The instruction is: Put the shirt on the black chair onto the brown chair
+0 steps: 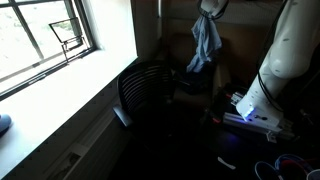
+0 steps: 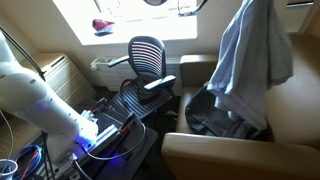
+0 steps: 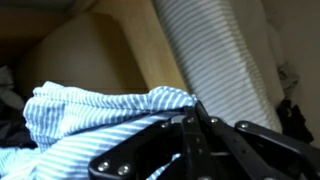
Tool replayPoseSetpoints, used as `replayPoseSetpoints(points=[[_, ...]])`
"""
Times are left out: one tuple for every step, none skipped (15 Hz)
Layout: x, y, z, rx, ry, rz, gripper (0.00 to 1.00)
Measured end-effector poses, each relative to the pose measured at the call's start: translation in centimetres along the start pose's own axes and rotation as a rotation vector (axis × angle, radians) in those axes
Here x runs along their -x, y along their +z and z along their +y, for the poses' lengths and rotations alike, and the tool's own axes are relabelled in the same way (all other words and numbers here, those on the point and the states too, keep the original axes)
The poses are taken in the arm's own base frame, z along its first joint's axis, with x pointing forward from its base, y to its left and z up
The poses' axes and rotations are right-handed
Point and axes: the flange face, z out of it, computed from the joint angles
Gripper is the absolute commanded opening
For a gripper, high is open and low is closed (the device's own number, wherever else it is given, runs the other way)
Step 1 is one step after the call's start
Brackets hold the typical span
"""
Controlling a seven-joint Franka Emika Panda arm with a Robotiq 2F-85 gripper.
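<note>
My claw (image 3: pixel 195 128) is pinched shut on the blue-striped shirt (image 3: pixel 90 115). In an exterior view the shirt (image 2: pixel 245 60) hangs straight down beneath the claw, well clear of the black mesh office chair (image 2: pixel 147 55) off to its side. I judge this to be the carry step. The brown armchair (image 2: pixel 296 110) sits below and behind the claw, with a dark heap of clothes (image 2: pixel 215 120) on its seat. Next I should lower until the cloth pools on that seat, then open.
</note>
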Motion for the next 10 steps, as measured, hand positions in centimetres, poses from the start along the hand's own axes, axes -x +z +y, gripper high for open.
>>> replayPoseSetpoints(points=[[1.3, -0.3, -1.1, -0.01, 0.006, -0.026, 0.08], [1.4, -0.3, -0.9, -0.006, 0.006, -0.027, 0.16], [0.9, -0.2, -0.5, 0.001, 0.002, -0.017, 0.23], [0.4, 0.0, -0.1, 0.006, -0.002, -0.005, 0.51], [0.1, 0.1, 0.1, 0.009, -0.005, 0.001, 0.51], [0.1, 0.1, 0.1, 0.01, -0.006, 0.002, 0.54], [0.1, 0.3, 0.5, 0.035, -0.008, 0.003, 0.6], [0.0, 0.6, 1.2, 0.084, -0.002, 0.005, 0.66], [-0.2, 0.9, 2.1, 0.14, 0.003, 0.01, 0.74], [-0.7, 1.2, 3.2, 0.196, 0.005, 0.02, 0.81]])
